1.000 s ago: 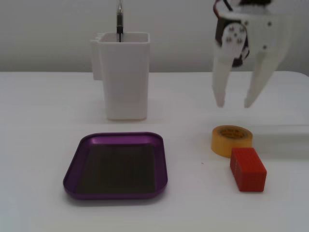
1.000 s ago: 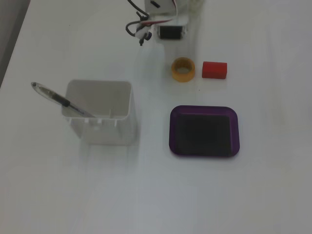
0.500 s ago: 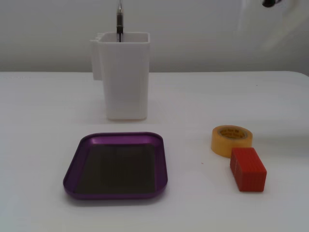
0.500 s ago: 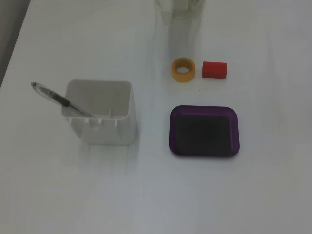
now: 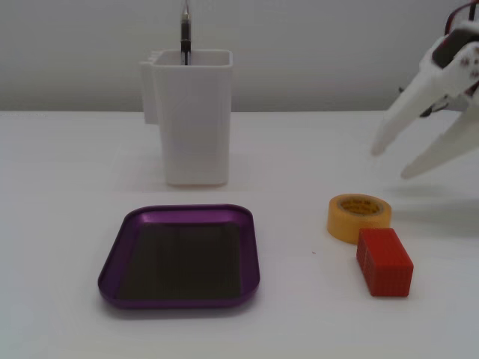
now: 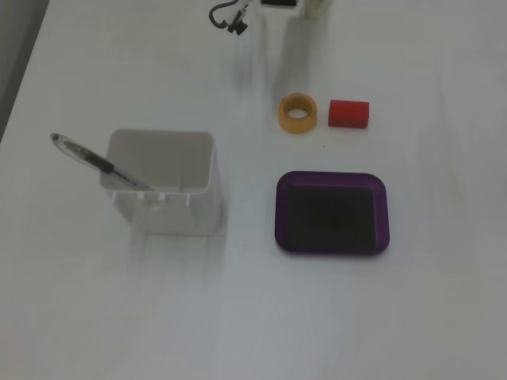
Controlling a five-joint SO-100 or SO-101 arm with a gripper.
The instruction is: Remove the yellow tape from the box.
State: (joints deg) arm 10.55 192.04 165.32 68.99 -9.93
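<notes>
We see the yellow tape (image 5: 358, 217) lying flat on the table beside the box (image 5: 180, 298), near the red block (image 5: 385, 262), while the gripper (image 5: 392, 163) hangs above with jaws apart.

A fixed view looks low across the table (image 5: 67, 314); another looks straight down; both share the box (image 5: 179, 298) (image 6: 332, 247).

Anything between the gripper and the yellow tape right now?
Nothing visible. The gripper hangs open above and to the right of the tape in the side-on fixed view, with bare table between. The red block sits just off the tape's near side, away from the gripper. The tape already lies outside the tray.
</notes>
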